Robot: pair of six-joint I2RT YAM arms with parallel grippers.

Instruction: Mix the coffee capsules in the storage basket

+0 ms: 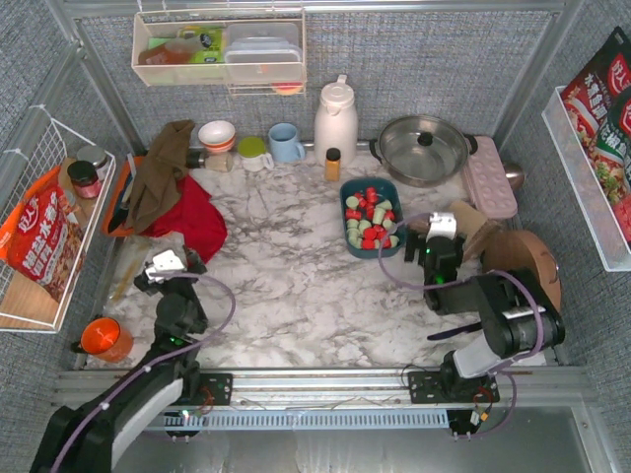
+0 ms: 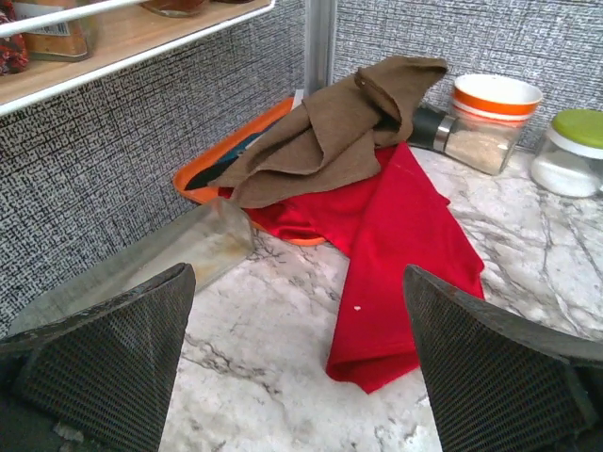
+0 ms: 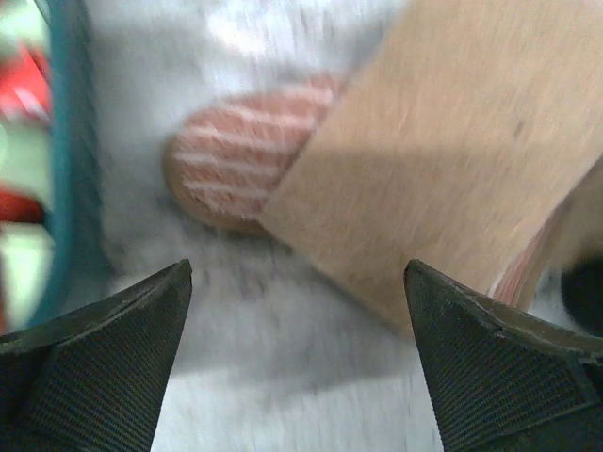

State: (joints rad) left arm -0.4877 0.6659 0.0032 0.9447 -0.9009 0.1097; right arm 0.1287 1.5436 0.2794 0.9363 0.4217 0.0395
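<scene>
The dark teal storage basket (image 1: 353, 239) stands on the marble table right of centre and holds red and mint green coffee capsules (image 1: 371, 220). Its wall (image 3: 73, 160) and blurred capsules (image 3: 21, 89) show at the left edge of the right wrist view. My right gripper (image 1: 441, 236) is open and empty, just right of the basket, low over the table beside a brown paper bag (image 3: 452, 160). My left gripper (image 1: 164, 264) is open and empty at the table's left, near a red cloth (image 2: 400, 245).
A brown cloth (image 1: 163, 168) lies on the red cloth (image 1: 192, 222). Bowls, cups, a white jug (image 1: 335, 118), an orange bottle (image 1: 332, 163) with a dark cap and a steel pot (image 1: 424, 148) line the back. A pink tray (image 1: 490, 177) and wooden board (image 1: 527, 261) sit right. An orange cup (image 1: 104, 338) is front left.
</scene>
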